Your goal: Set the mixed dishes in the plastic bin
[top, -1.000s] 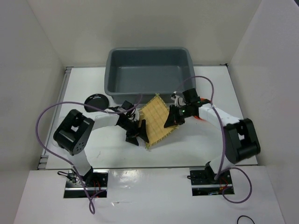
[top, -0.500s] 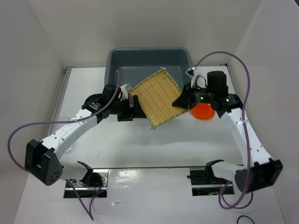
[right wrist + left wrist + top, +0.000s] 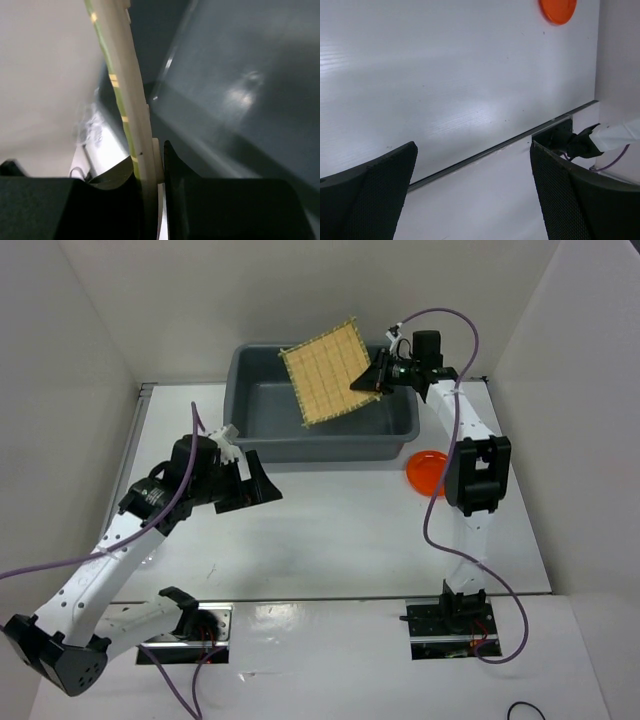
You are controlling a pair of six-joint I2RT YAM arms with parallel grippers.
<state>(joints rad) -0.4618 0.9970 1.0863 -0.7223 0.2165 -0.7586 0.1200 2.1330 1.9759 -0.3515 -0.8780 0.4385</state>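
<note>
A square tan woven mat [image 3: 325, 370] hangs tilted above the plastic bin [image 3: 330, 452], a grey-blue tub at the back of the table. My right gripper [image 3: 374, 381] is shut on the mat's right edge. In the right wrist view the mat [image 3: 122, 95] shows edge-on, pinched at my right gripper [image 3: 150, 172], with the bin's inner wall [image 3: 240, 75] behind. A round orange plate [image 3: 424, 471] lies on the table right of the bin, also seen as the orange plate [image 3: 557, 10]. My left gripper [image 3: 256, 486] is open and holds nothing in front of the bin's left corner; its fingers [image 3: 372, 195] stand wide.
White walls enclose the table on three sides. The right arm's forearm [image 3: 470, 465] rises beside the orange plate. A purple cable [image 3: 440, 530] hangs along it. The right arm's base mount [image 3: 570, 142] sits at the table's near edge.
The right arm has lifted the mat from the table's middle up and back over the bin. The left arm has drawn away to the left, its jaws opened wide.
</note>
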